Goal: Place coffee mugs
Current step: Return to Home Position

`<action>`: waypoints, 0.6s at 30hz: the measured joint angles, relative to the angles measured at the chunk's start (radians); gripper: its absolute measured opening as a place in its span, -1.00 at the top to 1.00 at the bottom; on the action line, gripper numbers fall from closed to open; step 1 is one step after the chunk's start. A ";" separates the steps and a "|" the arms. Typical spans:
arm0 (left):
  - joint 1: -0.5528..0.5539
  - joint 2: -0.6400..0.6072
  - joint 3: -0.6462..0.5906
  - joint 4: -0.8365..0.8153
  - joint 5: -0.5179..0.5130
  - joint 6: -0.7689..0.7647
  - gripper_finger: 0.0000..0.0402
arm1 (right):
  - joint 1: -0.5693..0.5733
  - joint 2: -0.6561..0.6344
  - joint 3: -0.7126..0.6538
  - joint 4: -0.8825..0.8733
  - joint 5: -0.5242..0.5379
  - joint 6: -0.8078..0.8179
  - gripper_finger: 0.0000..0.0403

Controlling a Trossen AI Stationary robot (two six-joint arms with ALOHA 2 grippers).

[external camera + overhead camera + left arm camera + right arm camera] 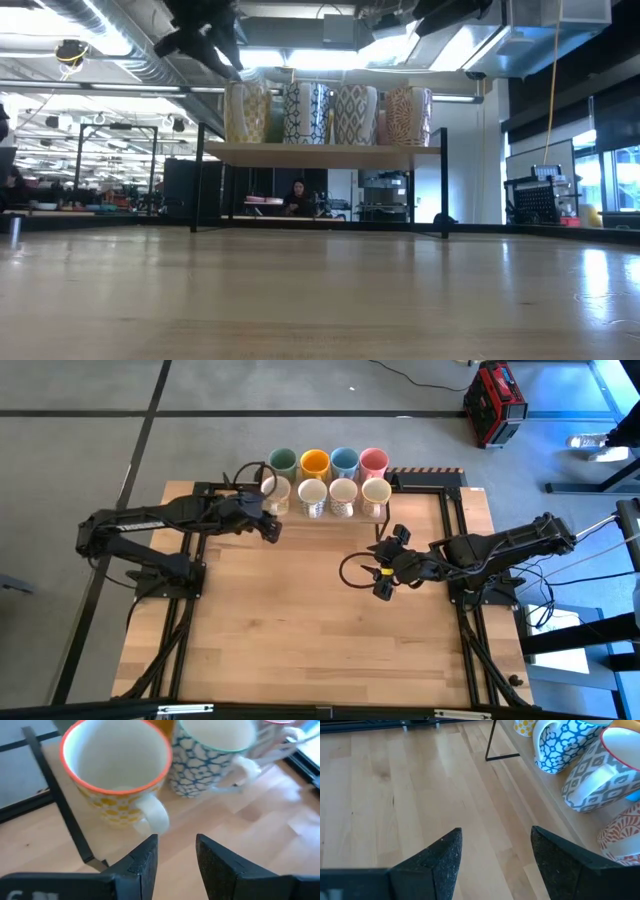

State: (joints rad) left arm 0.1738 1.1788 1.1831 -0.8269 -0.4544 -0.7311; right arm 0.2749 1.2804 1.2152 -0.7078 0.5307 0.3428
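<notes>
The left arm reaches in from the desk's (300, 620) left side, and the left claw (175, 854) hangs just in front of the raised shelf (320, 153) at the far edge. Its fingers are empty, with a narrow gap between them.

Straight ahead of it, apart from it by a bare strip of shelf, stands the yellow patterned mug (116, 772). It is upright at the left end of the front row, and its handle points back toward the gap between the fingers.

Rightward along that row stand the blue patterned mug (312, 497), the gray patterned mug (343, 497) and the orange patterned mug (376, 495). Behind them, in the same order, are the green mug (283, 461), the orange mug (314, 463), the blue mug (344, 461) and the pink mug (373, 461). All eight are on the shelf, so the placing looks done.

Farther right, the right claw (383, 561) hovers over bare desk, well apart from the shelf. Its fingers are spread wide and hold nothing, and the front row lies off to its side, not ahead of it.

What seems left is for the arms to pull away. The left claw is the one close to the mugs, and that handle lies on its line of travel. A straight retreat along its own axis, away from the shelf, should clear it, while any sideways swing first risks catching the handle or the neighbouring blue patterned mug.
</notes>
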 joint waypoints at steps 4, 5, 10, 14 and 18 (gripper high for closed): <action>-0.005 -0.044 0.000 0.009 0.064 0.075 0.37 | 0.000 0.000 0.000 0.000 0.000 0.000 -0.13; -0.007 -0.058 0.000 0.008 0.088 0.097 0.37 | 0.000 0.000 0.000 0.000 0.000 0.000 -0.13; -0.014 -0.117 0.000 0.016 0.273 0.287 0.38 | 0.000 0.000 -0.001 0.033 -0.018 -0.003 -0.13; -0.040 -0.157 0.000 0.022 0.444 0.460 0.47 | 0.000 -0.028 -0.002 0.126 -0.108 -0.036 -0.03; -0.041 -0.223 -0.042 0.129 0.631 0.568 0.66 | 0.000 -0.069 -0.002 0.195 -0.159 -0.060 0.25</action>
State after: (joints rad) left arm 0.1325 0.9555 1.1409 -0.6979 0.1764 -0.1636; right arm 0.2747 1.2113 1.2137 -0.5132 0.3719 0.2832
